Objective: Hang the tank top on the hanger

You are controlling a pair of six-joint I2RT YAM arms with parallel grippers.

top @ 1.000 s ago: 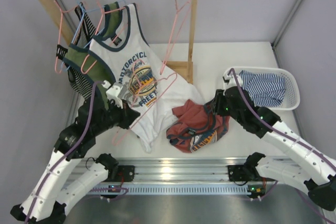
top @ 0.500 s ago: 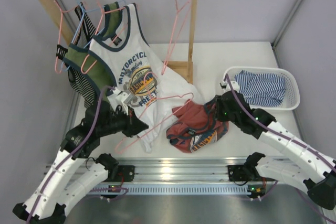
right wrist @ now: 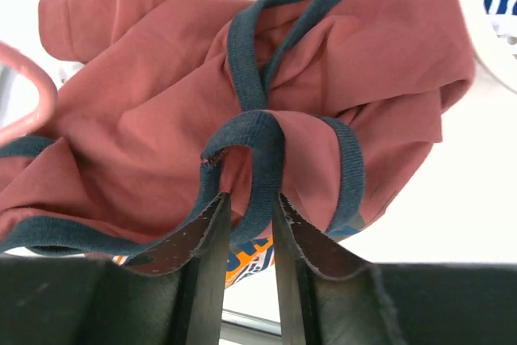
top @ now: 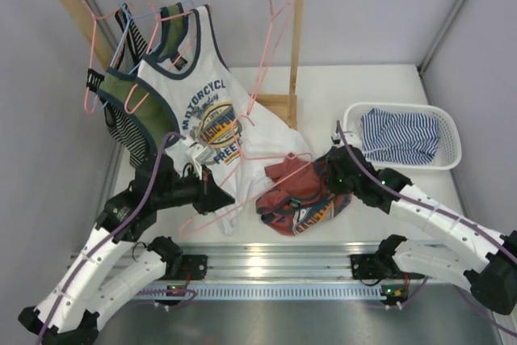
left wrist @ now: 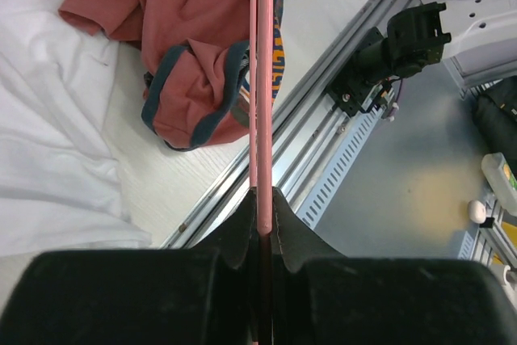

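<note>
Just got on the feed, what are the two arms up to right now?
The left claw is shut on the pink hanger and holds it out across the table toward the tank top. The right claw is still part open at a loop of the tank top's navy trim. The tank top lies crumpled on the table, and no part of it is threaded onto the hanger yet.

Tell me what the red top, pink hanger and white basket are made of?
Tank top: soft matte knit fabric, probably cotton; it crumples in folds. Hanger: thin, smooth, pink; coated wire or plastic, unclear which. Basket: rigid white plastic, judging by its slotted walls.
</note>
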